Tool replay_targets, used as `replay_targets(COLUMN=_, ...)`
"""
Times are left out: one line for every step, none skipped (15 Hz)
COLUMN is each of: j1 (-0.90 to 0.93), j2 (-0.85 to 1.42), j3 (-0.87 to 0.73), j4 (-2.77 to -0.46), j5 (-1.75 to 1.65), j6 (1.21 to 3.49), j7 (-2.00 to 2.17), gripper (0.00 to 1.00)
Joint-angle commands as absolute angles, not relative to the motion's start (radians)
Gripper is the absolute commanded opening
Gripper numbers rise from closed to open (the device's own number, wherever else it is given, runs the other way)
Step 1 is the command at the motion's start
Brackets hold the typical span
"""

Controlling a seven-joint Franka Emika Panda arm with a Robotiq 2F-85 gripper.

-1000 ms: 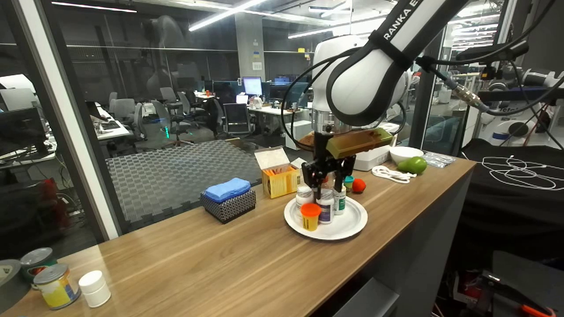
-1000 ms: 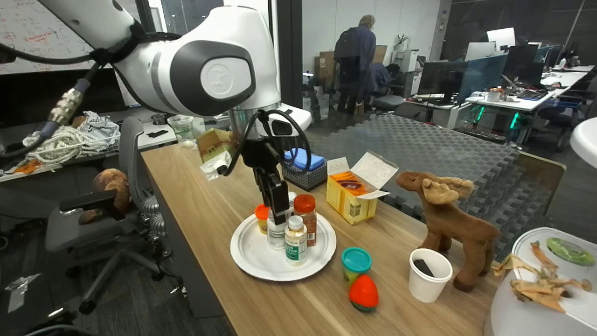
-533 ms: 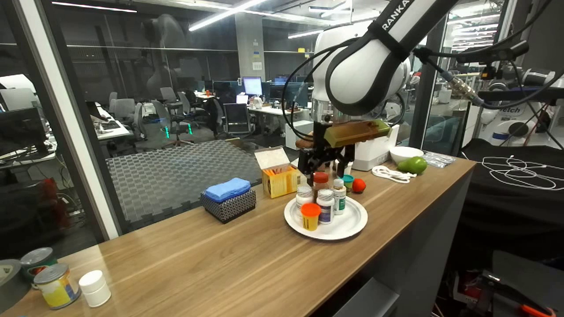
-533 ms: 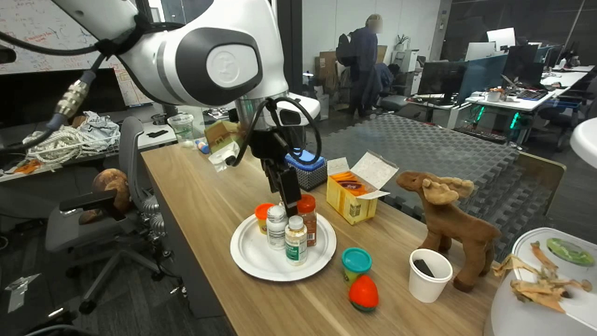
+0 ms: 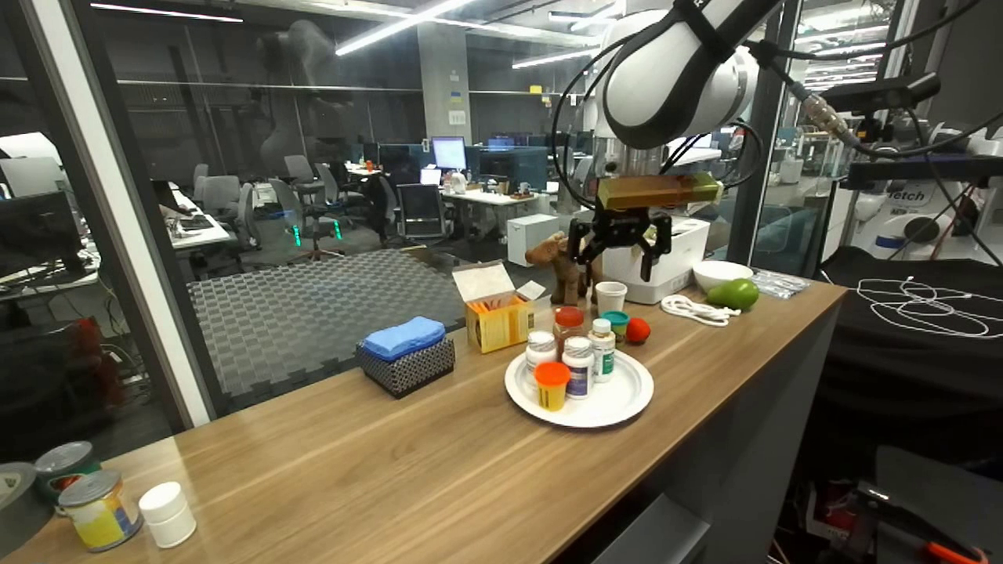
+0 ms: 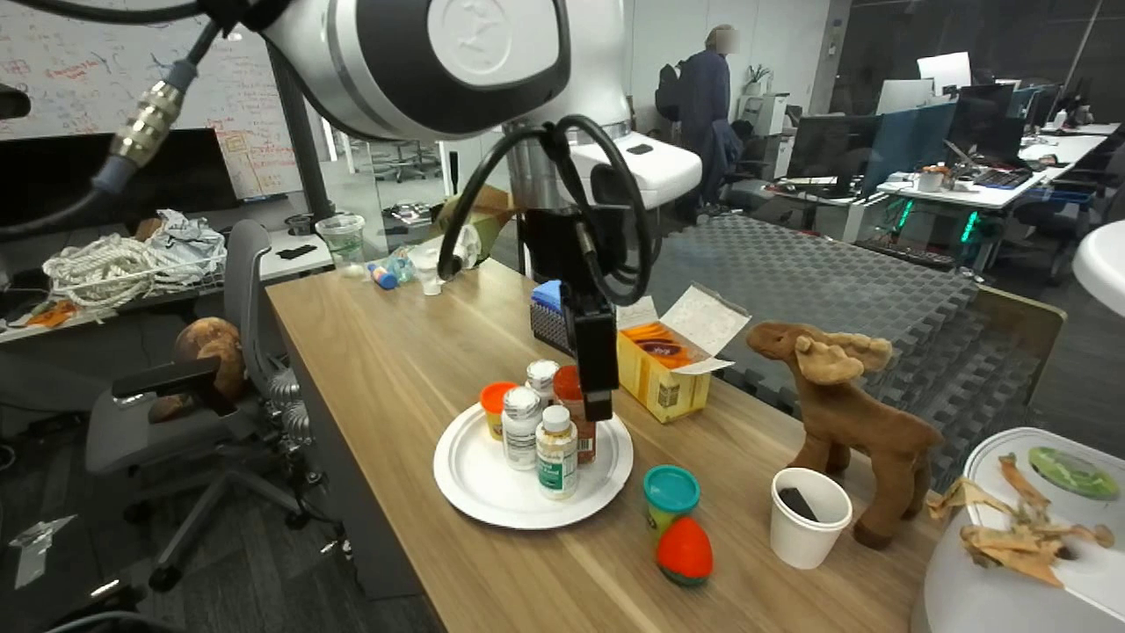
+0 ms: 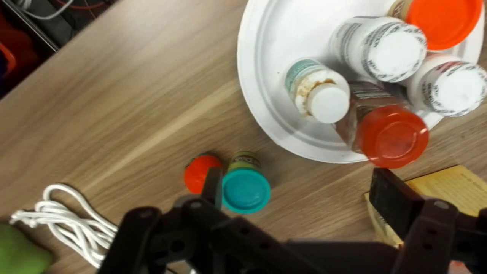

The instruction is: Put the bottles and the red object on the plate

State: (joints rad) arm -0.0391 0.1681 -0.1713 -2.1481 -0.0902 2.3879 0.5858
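In an exterior view, the orange-lidded tub stands at the near side of the plate on the table, four upright bottles close behind. Beyond them, above the table, the gripper hangs with its jaws spread wide.

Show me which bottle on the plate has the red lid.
The reddish-brown bottle alone has a red lid; the green-labelled bottle, purple-labelled bottle and remaining white bottle have whitish caps, the yellow tub an orange lid.
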Motion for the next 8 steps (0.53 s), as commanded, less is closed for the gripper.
replay_targets(j1=-0.062, j2=0.22, j3=-0.182, j4=-2.09, j5=-0.05, j6=2.309, j7=0.681, gripper=1.0)
replay_targets(j1=-0.069, j2=0.24, j3=-0.18, j4=-2.076, j5=-0.023, j6=2.295, j7=0.693, gripper=1.0)
replay_targets(j1=-0.075, j2=0.259, j3=-0.179, j4=-2.067, j5=0.0, j6=2.294, j7=0.708, gripper=1.0)
replay_targets(j1=-0.078, j2=0.281, j3=-0.178, j4=-2.057, j5=0.027, j6=2.298, j7=0.727, gripper=1.0)
replay_targets(j1=-0.078, j2=0.302, j3=-0.177, j4=-2.047, j5=0.05, j6=2.302, j7=0.747, gripper=1.0)
replay_targets(j1=-0.077, j2=0.327, j3=-0.179, j4=-2.038, j5=0.067, j6=2.313, j7=0.769, gripper=1.0)
replay_targets(j1=-0.075, j2=0.346, j3=-0.179, j4=-2.028, j5=0.084, j6=2.317, j7=0.788, gripper=1.0)
replay_targets(j1=-0.072, j2=0.369, j3=-0.183, j4=-2.017, j5=0.09, j6=2.327, j7=0.813, gripper=1.0)
